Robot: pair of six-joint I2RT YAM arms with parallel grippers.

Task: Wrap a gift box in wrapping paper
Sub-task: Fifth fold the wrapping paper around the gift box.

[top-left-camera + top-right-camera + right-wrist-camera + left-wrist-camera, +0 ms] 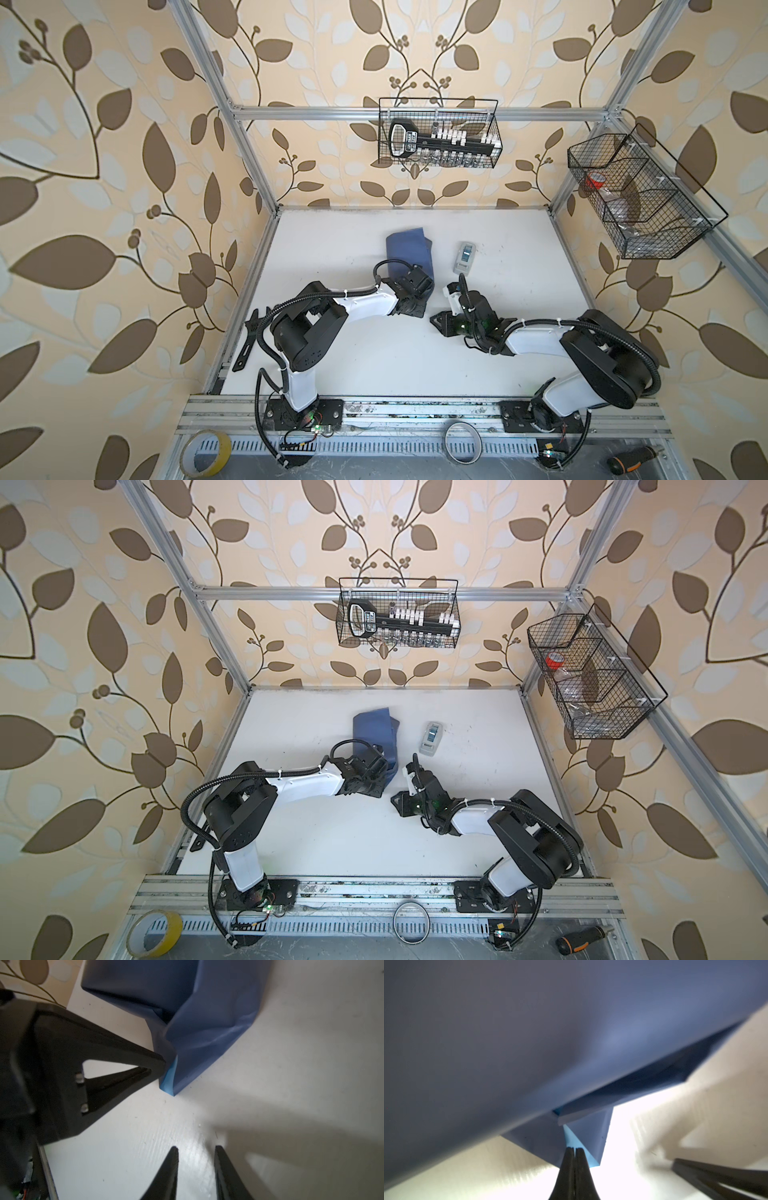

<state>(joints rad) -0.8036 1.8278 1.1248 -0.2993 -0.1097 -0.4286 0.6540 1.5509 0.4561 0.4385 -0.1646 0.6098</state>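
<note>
The thin wrapping paper [409, 255], slate blue outside and light sky blue on its inner face, lies folded into a boxy bundle toward the back middle of the white worktop [374, 353]. The small black gift box does not show anywhere; it is probably inside that fold. In both top views the left arm's wrist covers the bundle's near end.

The left claw [574, 1149] is pinched tight on a loose corner flap of the paper, where the light face shows. The right claw [196, 1148] stands narrowly parted over bare worktop with nothing between its fingers, near that flap but apart from it.

A small grey-white tape dispenser [464, 257] lies just right of the bundle, not touching it. Two black wire baskets [440, 133] hang on the frame. A yellow tape roll [206, 453] and an orange-and-black screwdriver [629, 459] lie by the front rail.
</note>
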